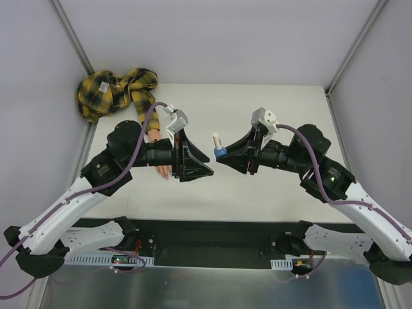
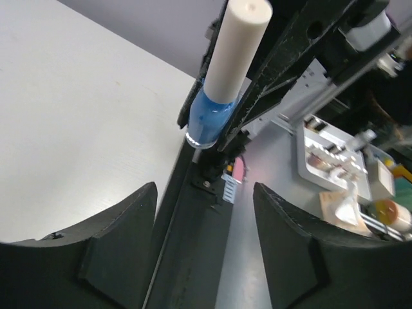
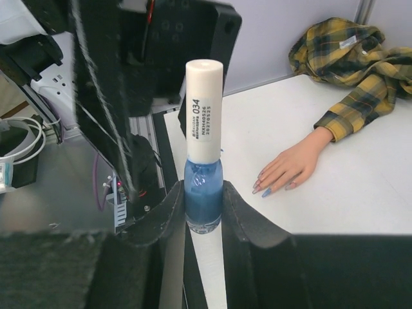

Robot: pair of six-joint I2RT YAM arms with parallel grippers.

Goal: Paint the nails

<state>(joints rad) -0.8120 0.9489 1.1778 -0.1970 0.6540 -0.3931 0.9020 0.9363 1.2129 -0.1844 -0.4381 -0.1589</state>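
My right gripper [image 3: 205, 222] is clamped on the small blue bottle [image 3: 203, 193], one finger pressed against each side of its glass body. The bottle stands upright in that grip, and its tall white cap [image 3: 204, 109] is on, with a printed label running down it.

My left gripper [image 2: 206, 257] faces the bottle from the opposite side. Its jaws stand apart with nothing between them. From the left wrist, the cap [image 2: 235, 45] rises just beyond my spread fingers [image 2: 116, 244], close to them but not touching. From above, the tips of the left gripper [image 1: 206, 162] sit just beside the bottle [image 1: 219, 152], and the right gripper [image 1: 223, 155] meets it from the other side.

The mannequin hand [image 3: 291, 166] lies flat on the white table [image 1: 277, 187], on the left-arm side of the bottle and well apart from it. The nails [image 3: 262, 187] are at the end of the hand nearest the bottle, glossy and pinkish-purple except for one blue one, resting on the tabletop. Neither gripper touches them. From above, my left forearm crosses over most of the hand [image 1: 161, 169], so only its fingers show past the arm. The yellow-and-black plaid sleeve [image 1: 116, 93] is bunched up farther from the bottle than the hand, near the far left corner of the table.
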